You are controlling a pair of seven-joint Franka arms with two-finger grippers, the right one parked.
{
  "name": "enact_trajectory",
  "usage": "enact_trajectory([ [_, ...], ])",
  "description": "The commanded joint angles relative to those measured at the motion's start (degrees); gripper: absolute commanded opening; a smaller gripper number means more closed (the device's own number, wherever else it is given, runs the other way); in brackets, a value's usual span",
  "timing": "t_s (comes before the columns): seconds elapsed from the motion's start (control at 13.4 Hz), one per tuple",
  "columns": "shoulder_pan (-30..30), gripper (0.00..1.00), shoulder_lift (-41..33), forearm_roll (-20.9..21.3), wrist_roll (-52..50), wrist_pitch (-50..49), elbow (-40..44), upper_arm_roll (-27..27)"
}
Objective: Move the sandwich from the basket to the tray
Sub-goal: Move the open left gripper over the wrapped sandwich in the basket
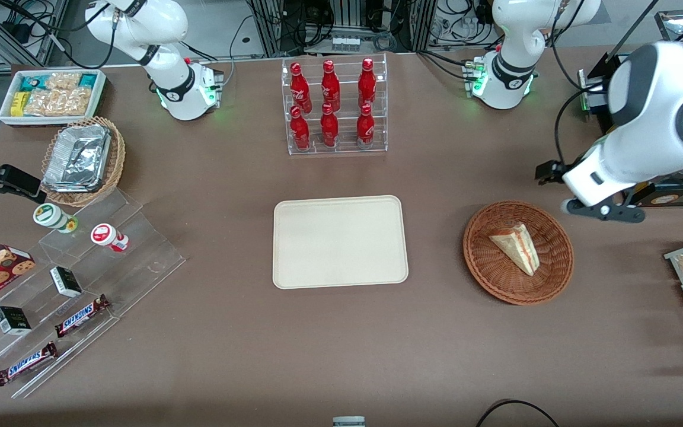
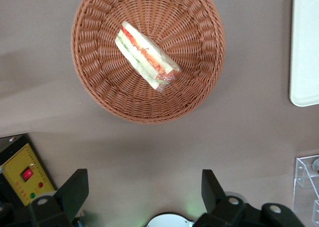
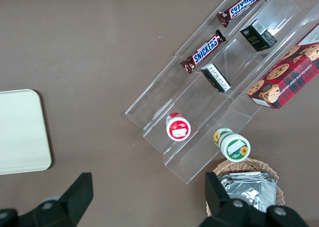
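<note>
You are looking at a brown bench from the front camera. A round, shallow, reddish-brown woven wicker basket sits toward the working arm's end of the bench. In it lies the sandwich, a small triangular wedge of pale bread with red, green and yellow filling layers in clear wrap, resting on the basket's floor. The wrist camera shows the same sandwich lying on its side across the middle of the basket.

A flat cream-beige rectangular tray with rounded corners lies flat at the middle of the bench, beside the basket and apart from it.

Your left arm's gripper hangs above the bare bench, just beside the basket's rim and farther from the front camera than the basket. Its jaws stand wide open, with two dark fingers well apart and nothing between them. In the front camera the gripper is raised above the bench, close to the basket's rim.

A clear plastic rack of red bottles stands farther from the front camera than the tray.
</note>
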Motion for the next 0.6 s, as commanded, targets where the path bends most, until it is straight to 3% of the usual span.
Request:
enact_trajectory([
  [0.0,0.4,1.0,-1.3,-0.1,1.0,7.9,-6.9,-0.1],
  [0.22,0.5,1.0,-1.1,-0.1,-1.3,16.0,-11.6,-0.1],
  [0.52,0.4,1.0,-0.1,-0.1,-19.7,27.9,-17.0,-0.1],
])
